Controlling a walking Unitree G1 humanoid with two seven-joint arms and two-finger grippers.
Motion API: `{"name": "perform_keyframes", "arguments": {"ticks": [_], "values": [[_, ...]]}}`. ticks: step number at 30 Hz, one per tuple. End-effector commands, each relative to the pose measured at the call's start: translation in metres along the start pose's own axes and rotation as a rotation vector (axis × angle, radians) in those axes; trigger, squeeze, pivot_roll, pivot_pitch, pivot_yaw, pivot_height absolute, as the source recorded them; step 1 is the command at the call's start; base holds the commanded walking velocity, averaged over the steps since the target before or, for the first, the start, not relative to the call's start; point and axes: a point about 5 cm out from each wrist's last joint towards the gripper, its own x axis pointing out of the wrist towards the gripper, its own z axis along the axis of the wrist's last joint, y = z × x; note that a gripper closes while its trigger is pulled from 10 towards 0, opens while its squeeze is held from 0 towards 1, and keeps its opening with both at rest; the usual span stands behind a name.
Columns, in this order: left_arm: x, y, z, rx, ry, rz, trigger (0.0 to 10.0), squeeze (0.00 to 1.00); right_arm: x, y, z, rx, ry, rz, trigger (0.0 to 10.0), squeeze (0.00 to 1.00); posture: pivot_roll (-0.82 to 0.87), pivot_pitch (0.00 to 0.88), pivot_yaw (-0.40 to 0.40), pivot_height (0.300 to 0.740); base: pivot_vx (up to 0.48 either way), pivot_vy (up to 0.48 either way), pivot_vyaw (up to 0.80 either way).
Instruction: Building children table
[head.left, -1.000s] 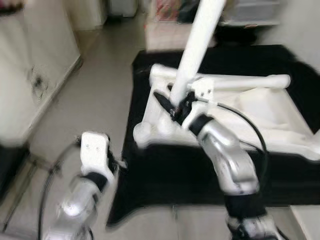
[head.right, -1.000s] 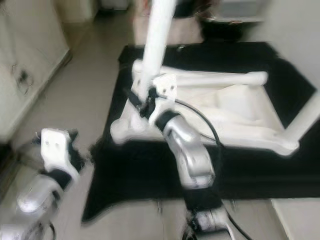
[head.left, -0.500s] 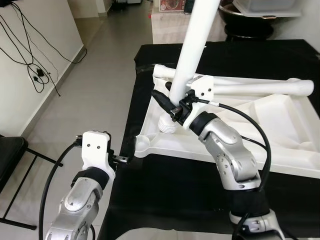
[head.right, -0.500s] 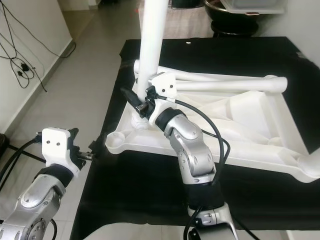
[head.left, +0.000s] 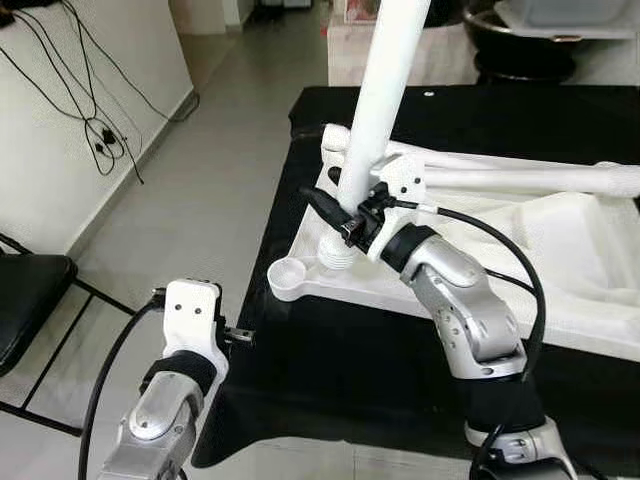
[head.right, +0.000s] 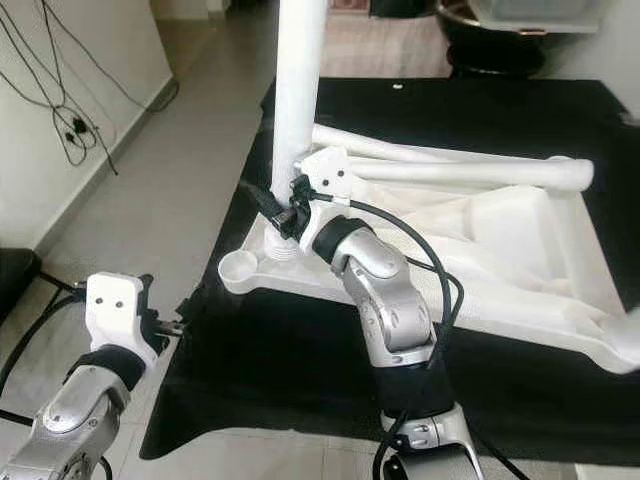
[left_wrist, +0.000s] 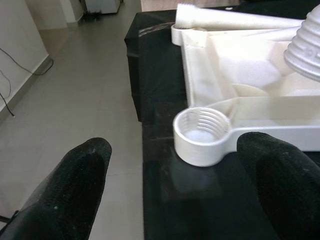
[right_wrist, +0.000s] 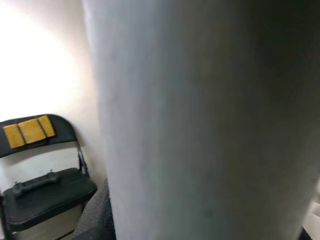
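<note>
Right gripper is clamped on the lower end of the long white table leg, which stands nearly upright, tilted a little away from the robot. Leg's ribbed threaded end hangs in the air above the upturned white tabletop, near a corner; it is not seated in a socket.

Tabletop lies underside-up on a raised table covered with black cloth. A second white leg lies flat along the tabletop's far edge. At the near left corner of the tabletop sits a round threaded socket, with nothing in it, resting on the cloth just by its edge.

Left gripper hangs low at the cloth's left edge, fingers spread wide apart, holding nothing. In the left wrist view the socket sits between the two black fingertips but beyond them, not touching.

Black folding chair stands on the floor well to the robot's left, by a white wall with dark cables hanging down it.
</note>
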Motion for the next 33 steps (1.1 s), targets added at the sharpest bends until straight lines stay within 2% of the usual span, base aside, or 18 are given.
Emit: {"name": "perform_keyframes", "arguments": {"ticks": [1,7,13,17,25,28,33], "values": [[-0.0023,0.0012,-0.0039,0.01,0.019,0.0,10.0,0.0,0.0021,0.0027,0.0006,0.002,-0.002,0.011,10.0,0.0,-0.04,0.109,0.036,0.74,0.0,0.0,0.0],[-0.0052,0.0034,-0.0088,0.023,0.039,0.023,10.0,0.0,0.0011,0.0021,-0.0021,0.011,0.016,-0.006,10.0,0.0,-0.04,0.109,0.036,0.74,0.0,0.0,0.0],[-0.0057,0.0045,-0.0065,0.019,0.021,0.024,10.0,0.0,0.0011,0.0034,-0.0033,0.022,0.023,0.003,10.0,0.0,-0.04,0.108,0.038,0.74,0.33,0.0,-0.8],[-0.0058,0.0048,-0.0044,0.005,0.014,0.023,10.0,0.0,0.0013,0.0038,0.0013,0.021,-0.018,0.01,10.0,0.0,-0.04,0.108,0.039,0.74,0.386,0.0,0.0],[-0.0064,0.0043,-0.0036,0.006,0.011,0.021,10.0,0.0,-0.0005,0.0021,-0.0023,-0.033,0.018,0.013,10.0,0.0,-0.04,0.109,0.04,0.74,0.387,0.0,0.0],[-0.0066,0.0044,-0.0014,0.001,-0.004,0.034,10.0,0.0,-0.0013,0.0,-0.002,-0.028,0.007,0.001,10.0,0.0,-0.03,0.11,0.04,0.74,0.0,0.0,0.0],[-0.0063,0.0018,-0.0026,0.046,0.016,0.028,10.0,0.0,-0.0011,-0.0005,-0.0014,-0.014,0.005,0.003,10.0,0.0,-0.03,0.111,0.039,0.74,0.0,0.0,0.0]]}}
